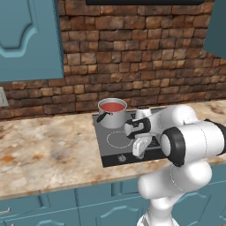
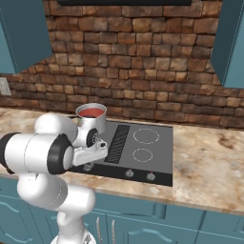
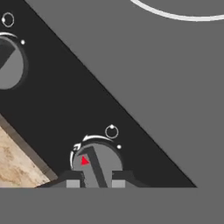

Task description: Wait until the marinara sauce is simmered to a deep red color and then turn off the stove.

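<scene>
claw (image 3: 95,181): two tips pinching the knob (image 3: 96,162) straight ahead | knob bar's long axis runs between the tips, tilted | sauce (image 1: 112,107) red in pot (image 1: 112,115) beyond claw, at stove (image 2: 157,157) back | next, likely: twist off

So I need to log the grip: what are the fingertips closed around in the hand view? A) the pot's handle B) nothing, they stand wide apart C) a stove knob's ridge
C: the gripper pinches the raised ridge of a stove knob with a red marker.
</scene>
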Robot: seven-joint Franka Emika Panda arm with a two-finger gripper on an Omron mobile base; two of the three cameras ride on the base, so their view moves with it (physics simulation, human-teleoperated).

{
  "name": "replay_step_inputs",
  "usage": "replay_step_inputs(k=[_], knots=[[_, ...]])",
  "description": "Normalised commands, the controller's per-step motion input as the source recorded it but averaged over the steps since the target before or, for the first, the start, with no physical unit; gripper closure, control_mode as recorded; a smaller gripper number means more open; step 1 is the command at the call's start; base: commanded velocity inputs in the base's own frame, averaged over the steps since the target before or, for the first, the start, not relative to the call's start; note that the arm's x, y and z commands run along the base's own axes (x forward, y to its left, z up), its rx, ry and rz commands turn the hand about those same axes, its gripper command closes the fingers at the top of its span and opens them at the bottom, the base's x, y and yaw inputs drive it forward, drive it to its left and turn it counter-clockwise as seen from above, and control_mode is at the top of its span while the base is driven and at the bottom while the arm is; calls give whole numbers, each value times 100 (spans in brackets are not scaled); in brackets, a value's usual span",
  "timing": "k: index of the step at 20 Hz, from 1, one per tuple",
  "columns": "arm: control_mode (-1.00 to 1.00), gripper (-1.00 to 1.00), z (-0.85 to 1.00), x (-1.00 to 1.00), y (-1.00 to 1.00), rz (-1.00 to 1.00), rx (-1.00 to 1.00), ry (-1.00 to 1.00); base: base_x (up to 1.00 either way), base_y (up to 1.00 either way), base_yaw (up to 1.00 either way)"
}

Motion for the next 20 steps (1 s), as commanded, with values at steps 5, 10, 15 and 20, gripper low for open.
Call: replay_step_inputs(k=[5,10,15,20], knots=[[-100,100,-63,-6,23,-37,-2,-2,0,0,0],[-100,100,-85,-21,24,-38,0,-4,0,0,0],[-100,100,-81,-11,23,-27,-5,-2,0,0,0],[-100,100,-48,-3,0,-3,-9,0,0,0,0]])
